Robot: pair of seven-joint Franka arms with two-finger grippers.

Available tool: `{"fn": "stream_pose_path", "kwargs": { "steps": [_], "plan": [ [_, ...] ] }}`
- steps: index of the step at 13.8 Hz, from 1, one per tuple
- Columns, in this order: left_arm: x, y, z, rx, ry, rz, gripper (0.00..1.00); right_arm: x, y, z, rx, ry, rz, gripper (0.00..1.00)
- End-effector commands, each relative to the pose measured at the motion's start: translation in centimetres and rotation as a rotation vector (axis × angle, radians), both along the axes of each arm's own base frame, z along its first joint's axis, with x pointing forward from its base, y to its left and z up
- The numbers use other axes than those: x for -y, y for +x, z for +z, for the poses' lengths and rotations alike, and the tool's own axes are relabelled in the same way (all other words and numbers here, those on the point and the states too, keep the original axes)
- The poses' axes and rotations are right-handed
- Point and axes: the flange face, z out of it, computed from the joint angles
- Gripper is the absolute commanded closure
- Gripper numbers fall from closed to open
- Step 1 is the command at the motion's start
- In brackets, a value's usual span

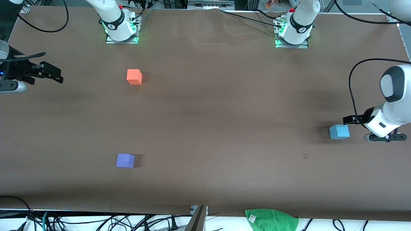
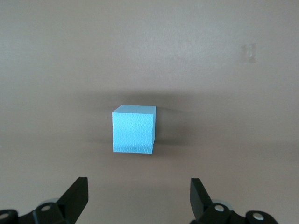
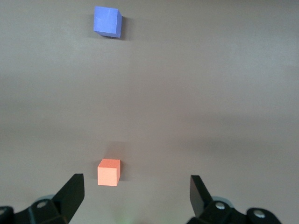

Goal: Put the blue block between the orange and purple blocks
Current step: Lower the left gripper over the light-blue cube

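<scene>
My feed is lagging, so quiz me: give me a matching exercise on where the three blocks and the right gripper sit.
Things:
1. blue block
2. orange block
3. purple block
4. right gripper

Places:
A. nearest the front camera
B. near the right arm's base
C. open, at the right arm's end of the table, holding nothing
D. resting on the table just ahead of the open left gripper

Pairs: 1-D, 2-B, 3-A, 4-C

The blue block (image 1: 339, 132) lies toward the left arm's end, well apart from the others.
</scene>
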Motion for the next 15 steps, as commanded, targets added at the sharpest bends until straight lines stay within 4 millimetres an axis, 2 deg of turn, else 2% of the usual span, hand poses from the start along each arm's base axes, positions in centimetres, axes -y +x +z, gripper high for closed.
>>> {"fn": "stream_pose_path", "kwargs": {
  "steps": [1,3,5,9,11,15],
  "plan": [
    [0.2,-1.0,-2.7,0.049,0.008,-0.062,0.04,0.2,0.0,0.3,0.005,0.000,0.003,0.00],
    [-1.8,-1.0,-5.5,0.069,-0.005,-0.060,0.04,0.2,0.0,0.3,0.005,0.000,0.005,0.00],
    [-2.0,-1.3,-8.2,0.069,-0.019,-0.077,0.04,0.2,0.0,0.3,0.005,0.000,0.005,0.00],
    [-1.8,-1.6,-11.1,0.117,-0.028,-0.083,0.03,0.2,0.0,0.3,0.005,0.000,0.003,0.00],
    [-2.1,-1.3,-11.6,0.149,-0.017,-0.090,0.02,0.2,0.0,0.3,0.005,0.000,0.005,0.00],
    [-2.1,-0.7,-10.8,0.165,0.004,-0.109,0.00,0.2,0.0,0.3,0.005,0.000,0.003,0.00]
  ]
}}
